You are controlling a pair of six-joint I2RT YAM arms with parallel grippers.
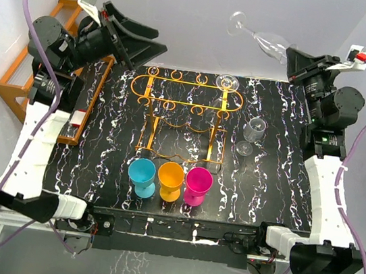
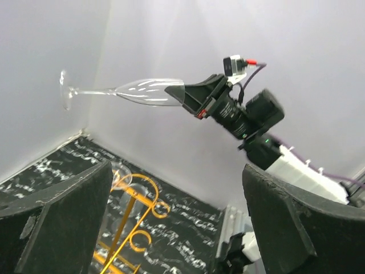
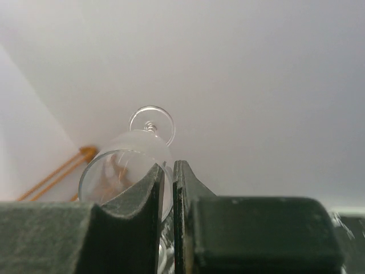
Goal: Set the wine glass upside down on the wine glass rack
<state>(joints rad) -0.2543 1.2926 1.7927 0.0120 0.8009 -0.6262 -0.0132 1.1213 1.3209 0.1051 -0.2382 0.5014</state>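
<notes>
Wine glass hangs almost level in the air, at one o'clock from the wine glass rack. Its long axis runs four to ten o'clock, with the foot toward ten. Right gripper is clenched on the bowl's wall at the rim. Left gripper is spread wide and holds nothing.

The right gripper hides part of the glass; the left arm covers much of the shelf

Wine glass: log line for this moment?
right gripper: shut on wine glass, aloft, sideways | left gripper: open, empty | wine glass rack: not yet reached
</notes>
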